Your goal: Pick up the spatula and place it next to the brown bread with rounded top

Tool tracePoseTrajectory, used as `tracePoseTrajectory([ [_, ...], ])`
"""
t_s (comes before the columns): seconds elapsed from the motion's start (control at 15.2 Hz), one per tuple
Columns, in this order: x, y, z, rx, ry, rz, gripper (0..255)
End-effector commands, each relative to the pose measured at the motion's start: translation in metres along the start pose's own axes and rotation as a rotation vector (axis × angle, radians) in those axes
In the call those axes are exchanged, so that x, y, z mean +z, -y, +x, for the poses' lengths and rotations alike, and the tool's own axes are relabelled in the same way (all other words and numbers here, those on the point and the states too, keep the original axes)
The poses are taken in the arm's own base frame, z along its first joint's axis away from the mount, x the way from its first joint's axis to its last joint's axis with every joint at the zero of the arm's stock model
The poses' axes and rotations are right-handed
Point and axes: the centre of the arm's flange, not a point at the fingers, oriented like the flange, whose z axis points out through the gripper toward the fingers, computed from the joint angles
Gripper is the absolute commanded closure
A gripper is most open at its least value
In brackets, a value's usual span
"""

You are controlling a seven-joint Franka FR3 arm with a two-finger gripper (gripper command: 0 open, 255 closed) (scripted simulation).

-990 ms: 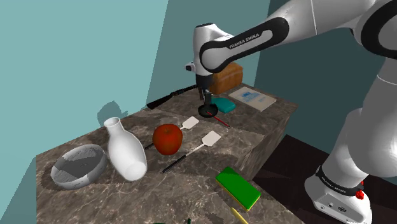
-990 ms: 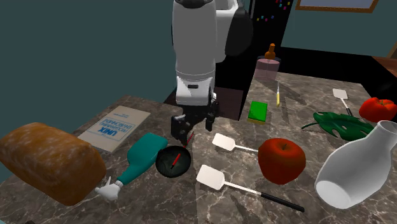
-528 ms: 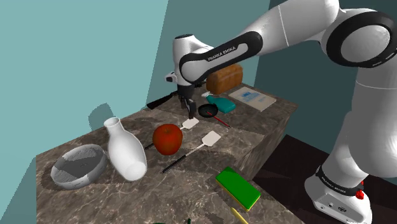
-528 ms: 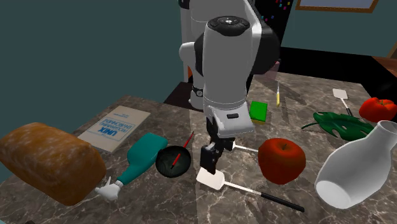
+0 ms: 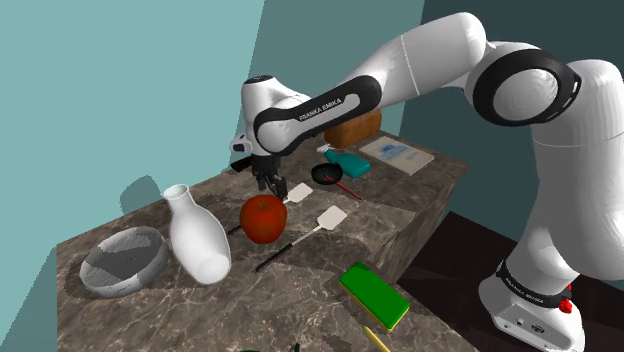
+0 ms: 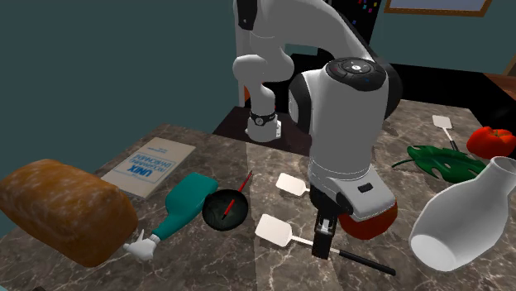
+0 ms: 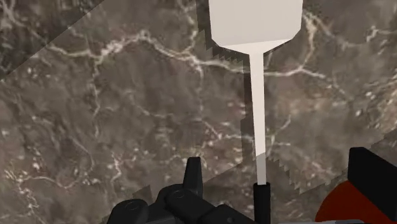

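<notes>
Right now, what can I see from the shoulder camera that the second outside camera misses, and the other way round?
Shoulder view, not the other: a grey bowl and a green sponge. Second exterior view, not the shoulder: a third spatula beside a red fruit. Both: the brown bread, the vase, the red apple, and the gripper by the handle of one white spatula, with a second spatula beside it.

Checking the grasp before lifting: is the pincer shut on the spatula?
No, the wrist view shows the pincer open, its fingers clear of the spatula handle lying between them.
</notes>
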Motion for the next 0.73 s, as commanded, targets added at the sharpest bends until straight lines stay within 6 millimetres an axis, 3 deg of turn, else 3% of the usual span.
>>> tracePoseTrajectory([
  [0.0,0.009,0.001,0.002,-0.009,-0.001,0.001,0],
  [0.33,0.034,0.001,0.002,-0.009,-0.001,0.001,0],
  [0.66,0.034,0.001,0.002,-0.009,-0.001,0.001,0],
])
